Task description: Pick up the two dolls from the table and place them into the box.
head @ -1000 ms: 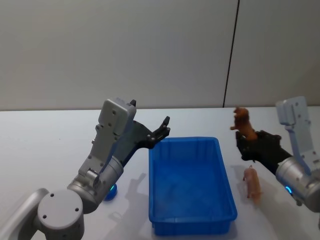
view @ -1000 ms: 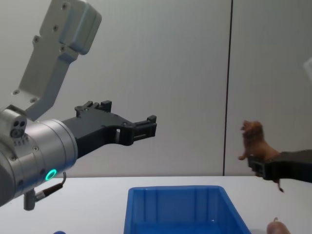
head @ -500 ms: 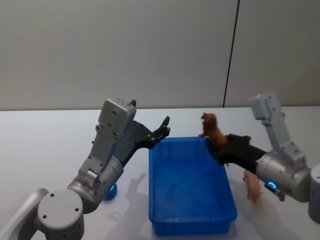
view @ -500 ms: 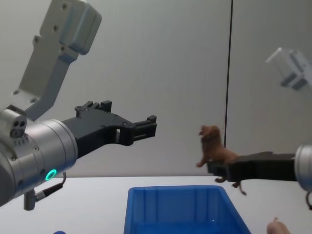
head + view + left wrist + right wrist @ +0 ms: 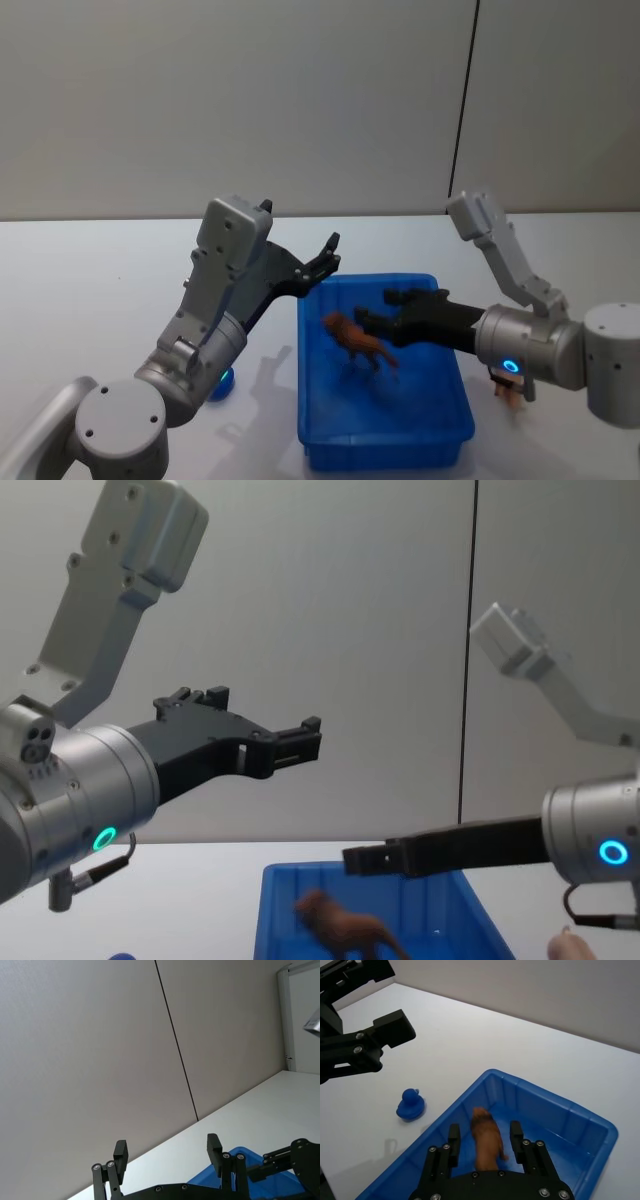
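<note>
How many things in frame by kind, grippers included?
Dolls: 2, brown doll in the box, pink doll outside it
Duck: 1, blue duck
Box: 1
Grippers: 2, right gripper open above the brown doll, left gripper open, raised left of the box
Total: 6

left end effector [image 5: 328, 255] raised, spread | right end effector [image 5: 372, 308] extended (fingers parted)

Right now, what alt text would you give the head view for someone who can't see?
A brown doll is in the blue box, just below the open right claw. The left claw, also open, hangs left of the box; a pink doll is on the table to its right.
</note>
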Robot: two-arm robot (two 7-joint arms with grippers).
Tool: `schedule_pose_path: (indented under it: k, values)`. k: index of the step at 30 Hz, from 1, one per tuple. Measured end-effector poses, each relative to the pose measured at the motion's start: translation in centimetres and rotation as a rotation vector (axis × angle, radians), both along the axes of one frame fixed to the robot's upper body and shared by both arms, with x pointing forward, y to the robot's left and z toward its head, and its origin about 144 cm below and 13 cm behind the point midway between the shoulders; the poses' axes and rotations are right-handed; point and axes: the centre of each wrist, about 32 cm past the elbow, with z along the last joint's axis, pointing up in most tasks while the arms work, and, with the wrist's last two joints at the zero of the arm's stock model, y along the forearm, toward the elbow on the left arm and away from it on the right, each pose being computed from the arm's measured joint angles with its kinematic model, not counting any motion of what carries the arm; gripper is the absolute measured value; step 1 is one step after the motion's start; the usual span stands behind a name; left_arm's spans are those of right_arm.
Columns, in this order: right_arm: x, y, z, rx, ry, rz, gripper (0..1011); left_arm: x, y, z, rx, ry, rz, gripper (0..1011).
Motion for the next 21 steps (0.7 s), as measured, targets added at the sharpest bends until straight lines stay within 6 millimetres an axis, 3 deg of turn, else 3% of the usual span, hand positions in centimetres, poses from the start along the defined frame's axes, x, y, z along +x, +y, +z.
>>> schedule_pose_path:
  k: [6,14,21]
  values:
    - [0.53,0.47,0.05,0.008,0.034,0.040,771,0.00,0.00,0.00,0.000,0.000,0.000,1001]
    - [0.70,0.45,0.18,0.010,0.034,0.047,974,0.00,0.00,0.00,0.000,0.000,0.000,1001]
    - [0.54,-0.43,0.66,0.001,-0.021,0.010,1001,0.00,0.00,0.00,0.000,0.000,0.000,1001]
